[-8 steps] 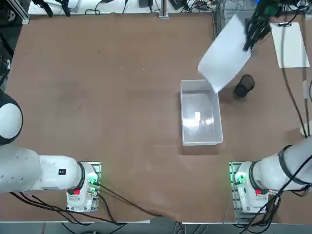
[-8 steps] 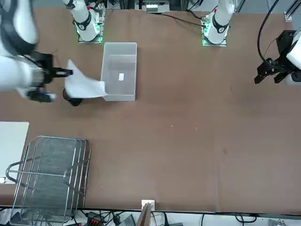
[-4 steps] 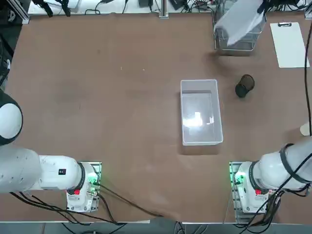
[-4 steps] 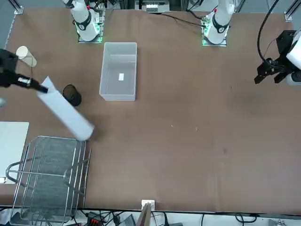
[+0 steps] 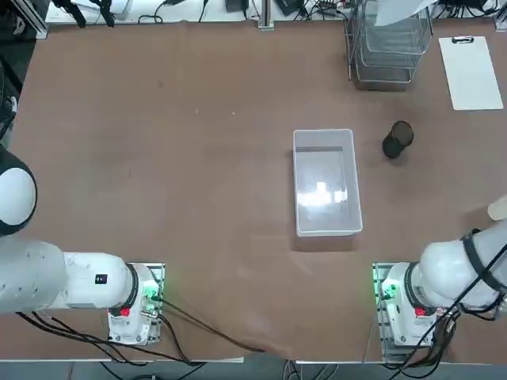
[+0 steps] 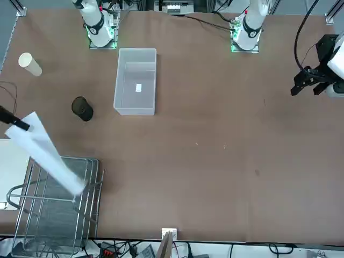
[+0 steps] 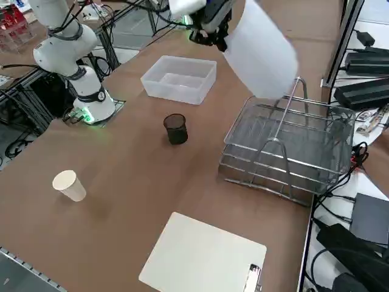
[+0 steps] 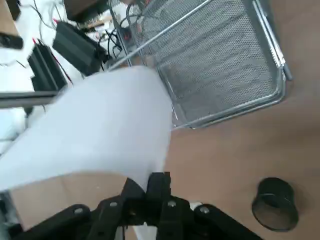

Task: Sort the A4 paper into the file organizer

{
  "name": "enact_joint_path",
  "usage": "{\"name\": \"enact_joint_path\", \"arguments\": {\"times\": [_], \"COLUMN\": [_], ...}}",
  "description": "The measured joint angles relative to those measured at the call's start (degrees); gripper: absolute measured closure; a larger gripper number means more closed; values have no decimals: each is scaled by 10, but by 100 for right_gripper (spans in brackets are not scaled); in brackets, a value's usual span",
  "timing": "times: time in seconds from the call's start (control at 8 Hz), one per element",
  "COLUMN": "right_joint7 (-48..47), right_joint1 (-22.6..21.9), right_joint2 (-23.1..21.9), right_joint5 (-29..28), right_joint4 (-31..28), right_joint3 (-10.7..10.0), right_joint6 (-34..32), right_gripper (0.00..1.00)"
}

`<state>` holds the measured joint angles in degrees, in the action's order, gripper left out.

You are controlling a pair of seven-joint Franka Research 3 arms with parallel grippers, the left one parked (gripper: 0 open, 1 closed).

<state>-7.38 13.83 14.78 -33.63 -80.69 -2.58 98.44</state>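
In the overhead view we lose the right gripper (image 8: 159, 187) past the picture's far edge; only a corner of the A4 paper (image 5: 402, 9) shows there. From the front, just a dark fingertip enters at the left border. The wrist camera shows most: the two fingers pressed together on one edge of the sheet, which fans out ahead of them and hides part of the file organizer (image 8: 225, 75). From the right side we see the arm raised high, its hand tilted toward the rack, the paper hanging slanted from the pincer above the rack's top tray, not touching the mesh. The black mesh cup (image 7: 176, 129) stands on the table below and behind the pincer, the plastic bin (image 7: 180, 78) farther back.
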Motion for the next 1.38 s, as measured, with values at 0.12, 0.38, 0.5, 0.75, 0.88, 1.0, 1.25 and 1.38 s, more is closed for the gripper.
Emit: {"name": "enact_joint_path", "arguments": {"times": [0.12,0.38,0.5,0.75,0.88,1.0,1.25,1.38], "right_joint7": [2,2,2,0,0,0,-1,-2], "right_joint1": [12,20,22,37,49,56,55,54], "right_joint2": [11,34,45,61,66,68,68,69], "right_joint5": [-18,-48,-76,-134,-158,-182,-215,-218], "right_joint4": [0,-1,-6,-27,-33,-40,-53,-57], "right_joint3": [0,0,0,0,0,0,4,8], "right_joint6": [12,23,27,35,35,35,50,66], "right_gripper": [99,99,99,99,99,99,99,99]}}
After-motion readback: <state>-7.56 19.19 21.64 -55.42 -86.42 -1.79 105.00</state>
